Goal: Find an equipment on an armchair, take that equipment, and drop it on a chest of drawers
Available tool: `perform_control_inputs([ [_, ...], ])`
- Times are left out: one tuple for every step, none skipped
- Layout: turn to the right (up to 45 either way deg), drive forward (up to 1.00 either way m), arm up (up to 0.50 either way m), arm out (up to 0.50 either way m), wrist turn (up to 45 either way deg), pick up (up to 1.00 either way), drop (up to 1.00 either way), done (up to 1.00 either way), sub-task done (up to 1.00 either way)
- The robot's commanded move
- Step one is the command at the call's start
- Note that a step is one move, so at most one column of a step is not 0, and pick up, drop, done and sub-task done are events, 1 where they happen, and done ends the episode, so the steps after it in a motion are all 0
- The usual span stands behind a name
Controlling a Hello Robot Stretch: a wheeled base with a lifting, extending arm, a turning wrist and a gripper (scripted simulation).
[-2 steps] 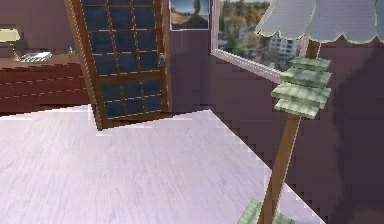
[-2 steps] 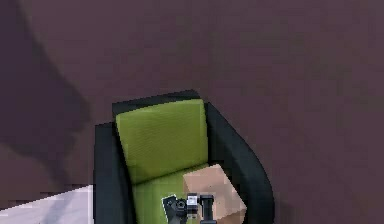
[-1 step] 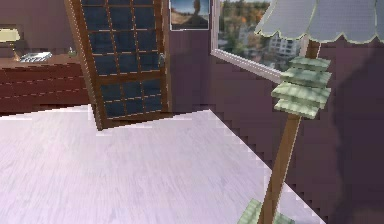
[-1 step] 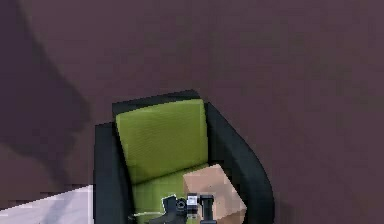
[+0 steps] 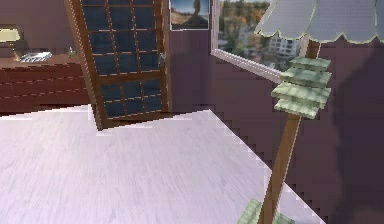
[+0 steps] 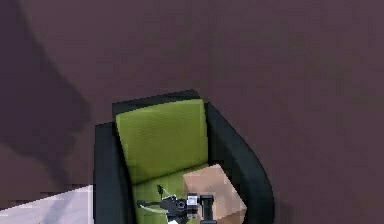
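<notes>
Two spots to mind, drop-off and pick-up. Farthest on the forward view's left, against the wall, the chest of drawers (image 5: 40,90), with a small table lamp (image 5: 9,38) and a flat pale thing (image 5: 36,57) on top; best to aim for bare top to the right of those. Next along, a glazed door (image 5: 125,60), then a window (image 5: 250,35), then close at the right a floor lamp (image 5: 296,110) with leafy shelves on a wooden pole, something to steer wide of when turning. Between these, plenty of bare pale floor (image 5: 120,160) for driving.

On the arm side view, from the left: a black armchair (image 6: 160,140) with green cushions, backed against a dark wall. Low over the seat's front, the gripper (image 6: 158,207); cannot tell whether apart or together, nor whether holding anything, with seat cushion right behind. Farther right, on the seat beside the armrest, a tan boxy thing (image 6: 213,185), probably the equipment, though too vague to name. Judging by flat faces and sharp corners: stiff, likely light, hardly fragile, perhaps slick-sided. Better taken across a narrow edge than across the broad face. Tight quarters, hemmed by armrest and backrest; safest to lift straight up before drawing back
</notes>
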Motion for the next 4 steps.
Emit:
perform_control_inputs([
  [0.0, 0.00, 0.00, 0.00, 18.0, 0.00, 0.00, 0.00, 0.00],
  [0.0, 0.00, -0.30, 0.00, 0.0, 0.00, 0.00, 0.00, 0.00],
  [0.0, 0.00, 0.00, 0.00, 0.0, 1.00, 0.00, 0.00, 0.00],
  [0.0, 0.00, 0.10, 0.00, 0.0, 0.00, 0.00, 0.00, 0.00],
])
